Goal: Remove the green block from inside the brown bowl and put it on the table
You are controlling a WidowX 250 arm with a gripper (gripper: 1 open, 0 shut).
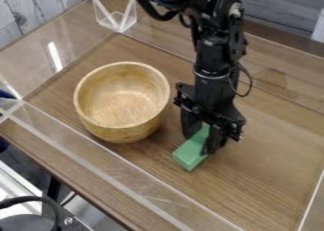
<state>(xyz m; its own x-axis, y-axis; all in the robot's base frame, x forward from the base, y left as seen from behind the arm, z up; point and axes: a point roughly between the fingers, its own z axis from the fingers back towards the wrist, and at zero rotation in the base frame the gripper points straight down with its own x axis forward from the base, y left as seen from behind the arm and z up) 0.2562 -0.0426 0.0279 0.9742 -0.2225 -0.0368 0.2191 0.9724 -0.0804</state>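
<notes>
Green block [192, 151] resting on the wood-grain surface [266, 168] just right of the brown bowl [121, 100], upper end clenched in the downward-pointing end effector [210, 131]. Beyond, clear plastic walls [117, 15] edging the far side.

green block [192, 151] tilted on table [272, 178], beside empty brown bowl [121, 100]
</notes>
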